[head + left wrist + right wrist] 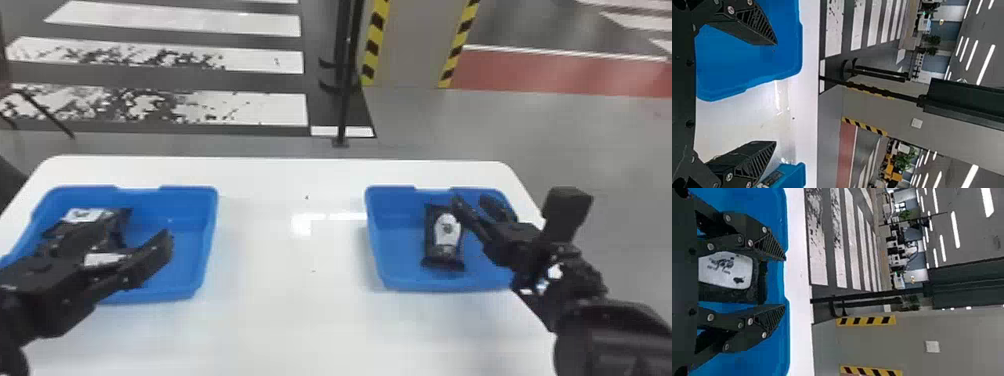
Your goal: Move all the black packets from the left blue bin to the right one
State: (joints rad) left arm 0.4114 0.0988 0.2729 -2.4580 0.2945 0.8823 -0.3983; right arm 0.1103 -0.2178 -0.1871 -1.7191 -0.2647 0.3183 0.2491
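You look partway: one black packet (pixel 445 237) lies in the right bin (pixel 425 286) at two o'clock, at least another packet (pixel 82 216) in the left bin (pixel 210 235) at ten, left gripper (pixel 775 93) and right gripper (pixel 784 282) spread.

- White worktop (pixel 280 175), its far corners rounded
- Black pole (pixel 342 117) upright on the floor, beyond the far edge, a little right of its middle
- White floor stripes (pixel 175 25), scuffed, beyond the far edge's left half
- Grey pillar (pixel 410 45) with yellow-and-black tape (pixel 374 42), beyond the far edge's right half
- Red floor band (pixel 550 72), past the far right corner
- Ceiling lights (pixel 986 64), plants (pixel 905 158) farther off
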